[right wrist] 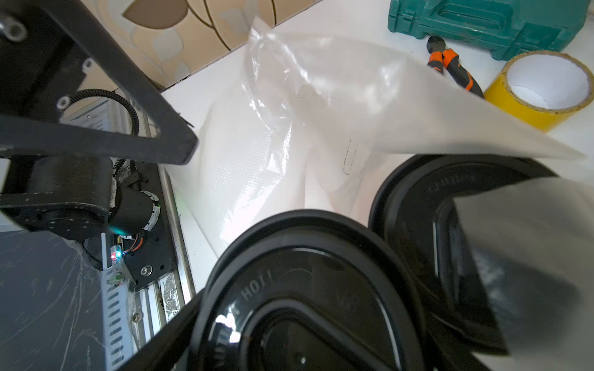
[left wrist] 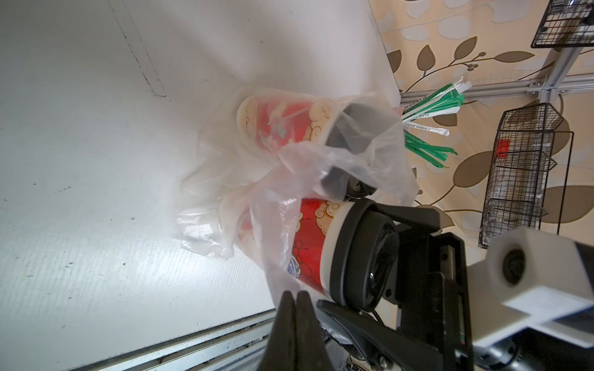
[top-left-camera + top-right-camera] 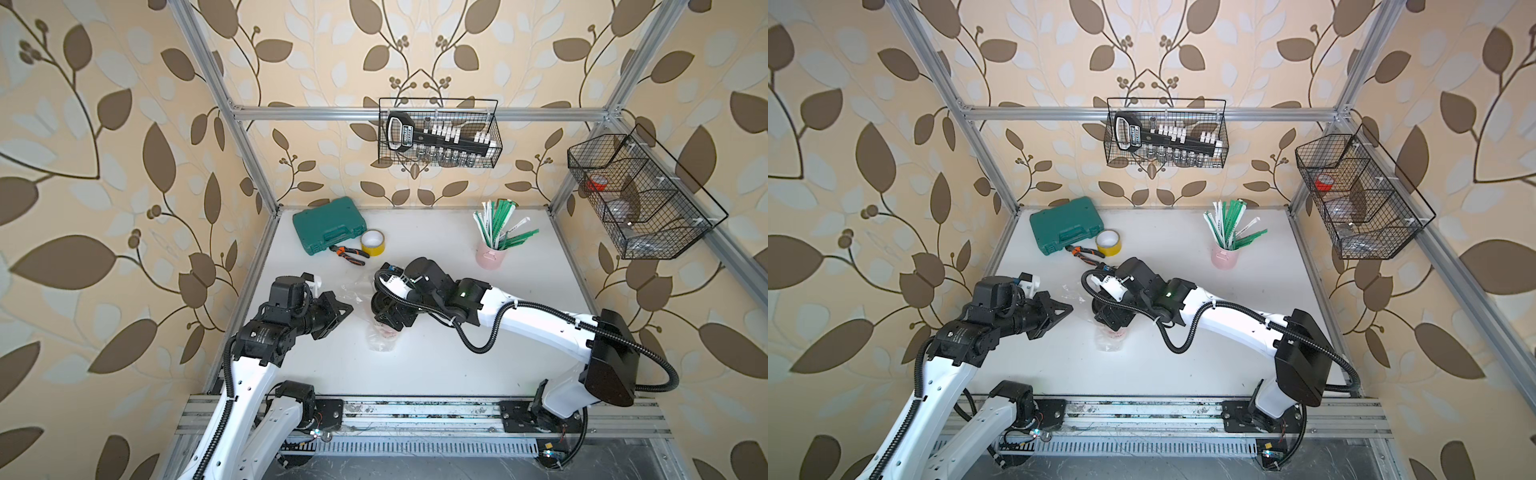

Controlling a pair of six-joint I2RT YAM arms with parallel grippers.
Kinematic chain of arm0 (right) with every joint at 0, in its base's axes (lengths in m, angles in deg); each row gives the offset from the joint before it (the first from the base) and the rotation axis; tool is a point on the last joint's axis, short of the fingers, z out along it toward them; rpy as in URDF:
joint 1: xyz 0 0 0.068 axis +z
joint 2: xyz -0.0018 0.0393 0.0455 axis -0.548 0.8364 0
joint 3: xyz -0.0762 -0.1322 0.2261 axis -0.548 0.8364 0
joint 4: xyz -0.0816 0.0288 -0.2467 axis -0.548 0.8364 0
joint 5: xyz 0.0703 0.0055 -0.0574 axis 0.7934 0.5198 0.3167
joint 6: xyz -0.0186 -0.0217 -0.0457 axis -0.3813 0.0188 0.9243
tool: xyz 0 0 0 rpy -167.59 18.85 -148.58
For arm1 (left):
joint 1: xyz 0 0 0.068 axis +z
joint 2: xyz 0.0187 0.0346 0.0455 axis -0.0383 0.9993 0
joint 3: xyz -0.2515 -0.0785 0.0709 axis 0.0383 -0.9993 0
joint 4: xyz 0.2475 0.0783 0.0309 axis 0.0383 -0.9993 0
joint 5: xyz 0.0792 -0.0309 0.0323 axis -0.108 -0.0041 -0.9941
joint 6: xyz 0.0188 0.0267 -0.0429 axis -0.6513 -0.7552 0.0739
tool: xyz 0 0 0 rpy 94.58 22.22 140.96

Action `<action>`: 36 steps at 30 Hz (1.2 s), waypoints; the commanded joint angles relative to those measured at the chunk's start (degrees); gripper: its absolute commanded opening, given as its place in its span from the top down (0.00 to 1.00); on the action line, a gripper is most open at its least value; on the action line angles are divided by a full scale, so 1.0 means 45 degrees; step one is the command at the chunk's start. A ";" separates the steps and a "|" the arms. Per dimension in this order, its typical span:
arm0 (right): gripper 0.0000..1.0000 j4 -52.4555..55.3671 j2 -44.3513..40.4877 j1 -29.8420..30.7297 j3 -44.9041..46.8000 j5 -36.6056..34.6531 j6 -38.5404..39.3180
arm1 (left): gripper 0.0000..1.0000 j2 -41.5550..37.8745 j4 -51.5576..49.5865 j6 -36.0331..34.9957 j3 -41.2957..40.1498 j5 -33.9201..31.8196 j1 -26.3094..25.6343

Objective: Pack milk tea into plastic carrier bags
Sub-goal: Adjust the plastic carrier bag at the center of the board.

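Your left tool [image 2: 294,294], closed, pinches the edge of the clear plastic bag [image 2: 209,228]. Beside it, your right tool [image 2: 356,257] grips the nearer milk tea cup [image 2: 308,237] by its black lid [image 1: 305,305]. The second cup [image 2: 276,119] stands just beyond, inside the bag.

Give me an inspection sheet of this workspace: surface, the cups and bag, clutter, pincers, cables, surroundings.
Surface: white table, faint scuffs.
Job's things: two red, black-lidded cups side by side; covered cup under the plastic bag film, gripped cup partly draped.
Clutter: green case, pliers, yellow tape roll and pink cup of straws at the back.
Pincers: left pincer shut on bag film; right pincer clamps the gripped cup's lid.
Cables: black conduit loops off the right arm over the table.
Surroundings: wire baskets on leaf-papered walls.
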 commanded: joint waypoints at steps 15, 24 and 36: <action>0.27 -0.0655 0.0558 0.0023 0.0122 0.0437 0.0168 | 0.01 -0.1759 -0.4714 -0.0422 0.1185 -0.4851 0.0037; 0.27 -0.0765 0.0453 -0.0036 0.0260 0.0496 0.0119 | 0.45 -0.0262 -0.1653 0.0989 -0.1489 -0.2506 0.0110; 0.27 -0.1138 0.0374 -0.0054 0.0485 0.0777 0.0070 | 0.37 0.1880 0.4099 0.2787 -0.3498 0.0425 0.0139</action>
